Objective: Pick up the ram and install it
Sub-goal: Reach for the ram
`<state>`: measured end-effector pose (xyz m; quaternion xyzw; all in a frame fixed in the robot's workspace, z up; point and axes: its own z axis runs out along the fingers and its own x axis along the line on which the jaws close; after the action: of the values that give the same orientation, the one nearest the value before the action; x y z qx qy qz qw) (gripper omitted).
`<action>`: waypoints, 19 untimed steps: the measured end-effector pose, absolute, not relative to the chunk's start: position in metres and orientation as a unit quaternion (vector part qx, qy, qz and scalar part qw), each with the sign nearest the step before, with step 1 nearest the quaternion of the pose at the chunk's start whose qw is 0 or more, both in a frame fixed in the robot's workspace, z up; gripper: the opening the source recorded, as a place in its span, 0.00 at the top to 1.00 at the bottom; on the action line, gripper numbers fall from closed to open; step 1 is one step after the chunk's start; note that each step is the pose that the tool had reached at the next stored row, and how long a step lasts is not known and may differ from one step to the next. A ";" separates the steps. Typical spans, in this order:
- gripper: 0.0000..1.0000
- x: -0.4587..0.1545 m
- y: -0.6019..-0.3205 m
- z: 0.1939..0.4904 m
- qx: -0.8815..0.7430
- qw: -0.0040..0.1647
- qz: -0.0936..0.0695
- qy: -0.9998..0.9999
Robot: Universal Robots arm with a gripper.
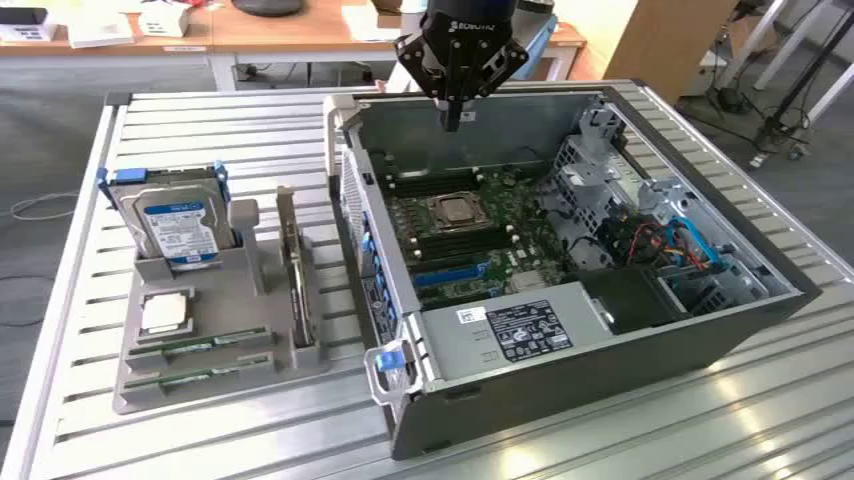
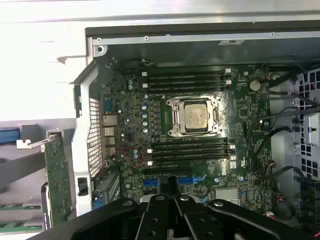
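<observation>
Two green ram sticks (image 1: 200,347) (image 1: 200,378) lie flat in the front slots of the grey tray (image 1: 134,395), at the exterior view's left. Their ends also show in the wrist view (image 2: 15,207). My gripper (image 1: 451,118) hangs over the motherboard in the open computer case (image 1: 601,340), well away from the tray. Its fingers are shut with nothing between them. In the wrist view the shut gripper (image 2: 172,192) looks down on the motherboard (image 2: 240,125), with long dark memory slots (image 2: 187,150) (image 2: 185,80) on both sides of the processor socket (image 2: 195,116).
The tray also holds an upright hard drive (image 1: 178,225), a square silver processor chip (image 1: 163,312) and a card standing on edge (image 1: 296,290). Inside the case are a power supply (image 1: 527,325), cables and a drive cage (image 1: 681,250). All of it rests on a slatted metal table (image 1: 694,440).
</observation>
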<state>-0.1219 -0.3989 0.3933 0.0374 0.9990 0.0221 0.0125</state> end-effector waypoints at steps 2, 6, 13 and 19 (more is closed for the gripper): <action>0.89 -0.122 -0.399 0.393 0.037 0.012 0.022 0.999; 0.89 -0.122 -0.399 0.393 0.037 0.012 0.022 0.999; 0.89 -0.122 -0.399 0.393 0.037 0.013 0.022 0.999; 0.89 -0.130 -0.399 0.393 0.037 0.012 0.022 0.999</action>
<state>-0.1303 -0.3988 0.3932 0.0374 0.9990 0.0221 0.0125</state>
